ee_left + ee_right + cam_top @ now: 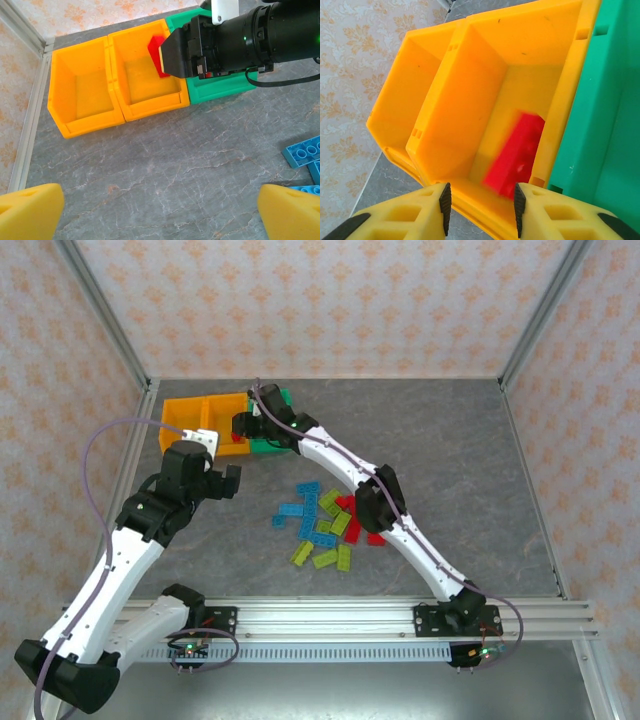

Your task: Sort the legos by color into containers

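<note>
Currently we are cataloguing the following.

1. Right gripper [480,212]: its jaws are standing slightly apart and are gripping nothing. We are seeing bare orange plastic between its yellow fingers [415,220].

2. Red lego [516,155]: it is lying just beyond the right jaws, inside the middle orange bin [470,75], against the wall shared with the green bin [605,100] (its outline is blurring, so we are not judging whether it is resting on the floor).

3. Outer orange bin [395,100]: it is adjoining the middle one, on the side away from the green bin.

4. Left gripper [160,215]: its jaws are gaping fully and are holding nothing. Only grey table [150,165] is showing between them. The row of bins is sitting ahead of these jaws, well apart from them.

5. Remaining legos [325,525]: blue, lime and red pieces are lying loose in a cluster on the table, off to the right of the left jaws and well apart from the bins.
</note>
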Motion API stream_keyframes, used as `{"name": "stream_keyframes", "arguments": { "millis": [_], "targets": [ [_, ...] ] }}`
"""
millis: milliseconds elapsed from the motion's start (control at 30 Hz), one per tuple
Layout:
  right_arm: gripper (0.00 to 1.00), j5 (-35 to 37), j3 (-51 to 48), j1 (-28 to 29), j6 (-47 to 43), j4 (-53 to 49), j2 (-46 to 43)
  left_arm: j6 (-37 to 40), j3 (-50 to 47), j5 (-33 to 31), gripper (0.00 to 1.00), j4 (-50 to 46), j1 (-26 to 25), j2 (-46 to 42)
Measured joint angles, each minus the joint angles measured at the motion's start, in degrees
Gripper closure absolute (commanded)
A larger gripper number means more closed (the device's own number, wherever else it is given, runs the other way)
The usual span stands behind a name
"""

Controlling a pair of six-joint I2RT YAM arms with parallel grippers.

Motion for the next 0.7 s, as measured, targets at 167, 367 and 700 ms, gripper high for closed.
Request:
{"name": "stream_keyframes", "arguments": {
  "millis": [167,367,700],
  "targets": [
    [0.60,-0.57,-2.40,0.00,0.00,-1.22,-3.23,0.02,0.00,-0.13,0.00,0.00,0.00,0.11],
    [0.56,-2.16,-8.85,0.00,-1.22,-7.74,-14.95,0.00,0.00,-0.87,0.00,0.00,0.00,0.44],
    [0.47,2.14,-59.95,-0.11,-6.69,-11.26,-61.66,-13.09,4.09,8.35,0.05,-2.86,-0.24,12.87]
  ]
}}
